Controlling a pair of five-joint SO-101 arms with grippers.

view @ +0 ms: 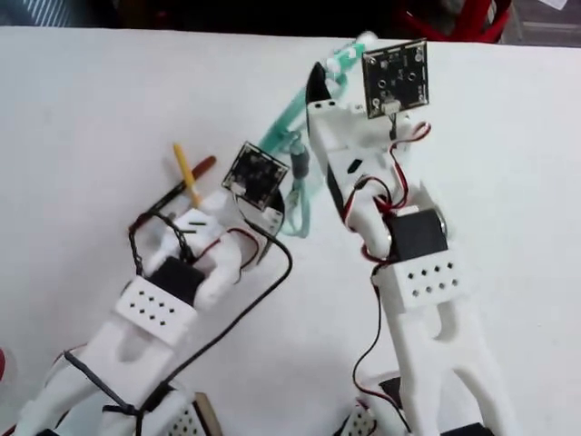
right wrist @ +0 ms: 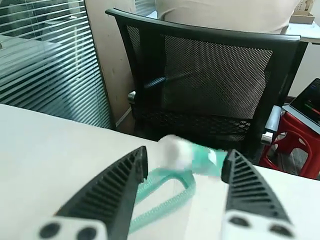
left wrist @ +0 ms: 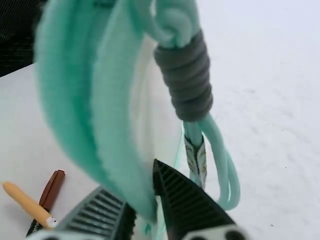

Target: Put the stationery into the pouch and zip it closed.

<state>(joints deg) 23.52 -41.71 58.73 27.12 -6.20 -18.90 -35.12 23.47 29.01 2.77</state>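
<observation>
Pinched shut in the left gripper (left wrist: 144,197), the mint pouch (left wrist: 85,95) stretches across to the right gripper (right wrist: 187,152), whose jaws stand open around its far end. It looks soft, light and floppy, so the firmer zip edge seems the best hold. Pens (view: 186,173) lie on the table near the left arm; no print is readable.

Bright, even light nearly washes out the white worktop (view: 82,109); shadows are faint; daylight comes through the blinds (right wrist: 40,50).
</observation>
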